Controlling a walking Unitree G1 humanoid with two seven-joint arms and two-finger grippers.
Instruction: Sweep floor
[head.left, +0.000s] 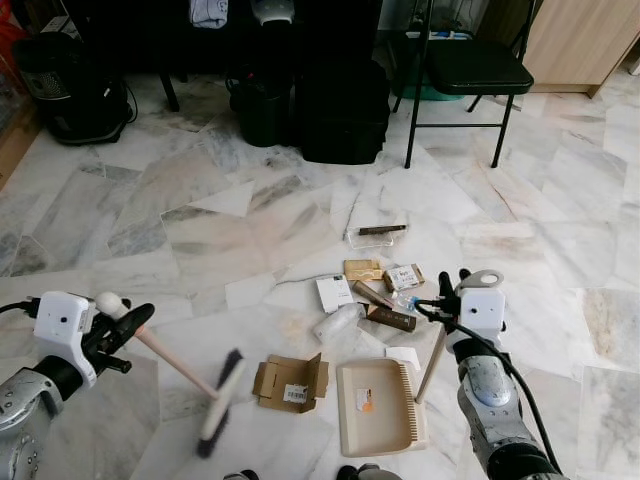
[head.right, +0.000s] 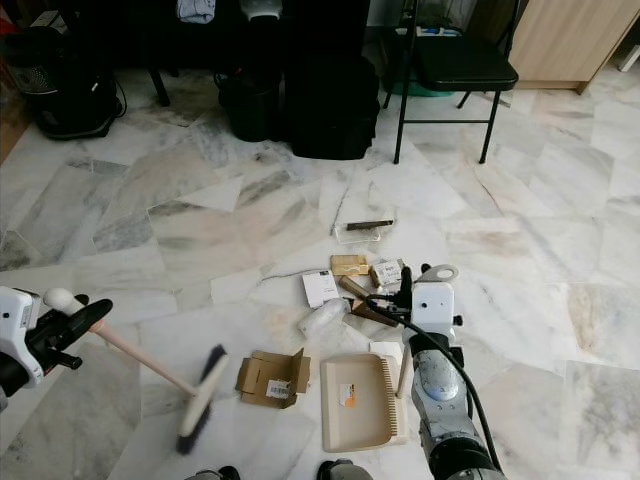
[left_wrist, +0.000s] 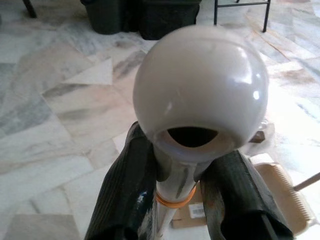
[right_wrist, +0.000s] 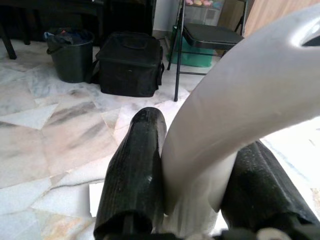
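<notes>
- The left gripper (head.left: 125, 325) has its fingers (left_wrist: 122, 192) closed around the broom (head.left: 180, 375) handle, just under its round cream knob.
- The broom's black bristles touch the floor (head.left: 150, 220) beside a cardboard box (head.left: 290, 382).
- The right gripper (head.left: 450, 298) squeezes the dustpan (head.left: 375, 408) handle; the cream pan lies flat near the trash (head.left: 375, 290).

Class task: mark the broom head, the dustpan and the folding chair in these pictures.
broom head (head.left: 219, 402), left eye view, middle of the bristles.
dustpan (head.left: 372, 408), left eye view, bare tray floor.
folding chair (head.left: 478, 66), left eye view, seat.

Black folding chair (head.left: 468, 72), black bag (head.left: 343, 110) and dark bucket (head.left: 262, 107) along the far wall.
</notes>
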